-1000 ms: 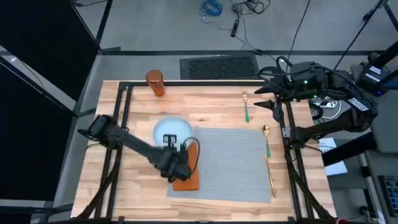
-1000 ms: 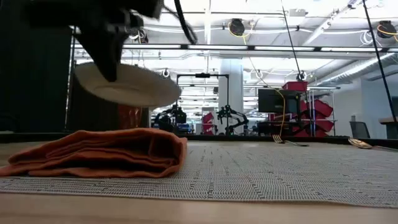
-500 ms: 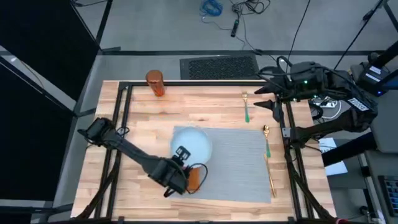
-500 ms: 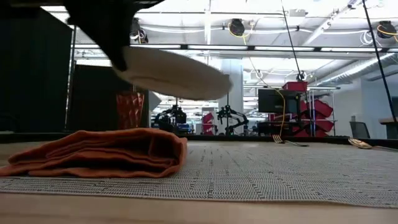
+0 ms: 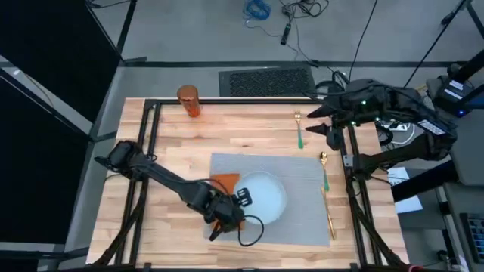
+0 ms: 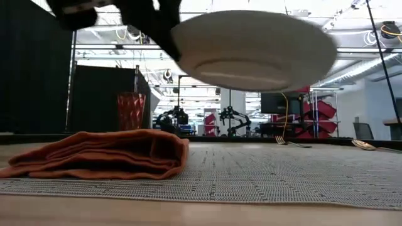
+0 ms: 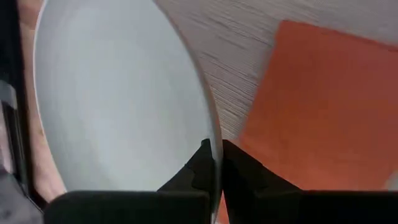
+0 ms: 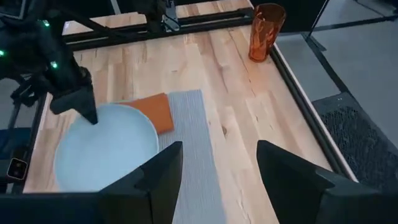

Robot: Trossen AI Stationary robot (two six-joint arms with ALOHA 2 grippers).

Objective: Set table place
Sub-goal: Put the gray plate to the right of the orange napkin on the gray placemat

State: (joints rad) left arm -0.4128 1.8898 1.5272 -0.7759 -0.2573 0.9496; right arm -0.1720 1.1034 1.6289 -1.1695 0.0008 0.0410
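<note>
Since the earlier frame our left hand (image 5: 240,200) has carried the plate (image 5: 262,197) rightward, over the placemat (image 5: 302,189) at frame centre. High view: napkin (image 5: 224,182) partly hidden. Left wrist view: fingers (image 7: 239,168) pinch the plate rim. Right hand (image 5: 324,125) spread wide, empty, upper right.

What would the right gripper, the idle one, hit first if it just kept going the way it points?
Judging by its wrist view, the open right gripper points down across the bare table toward the grey placemat. It would probably meet the wood beside the placemat's edge first; depth is unclear.
</note>
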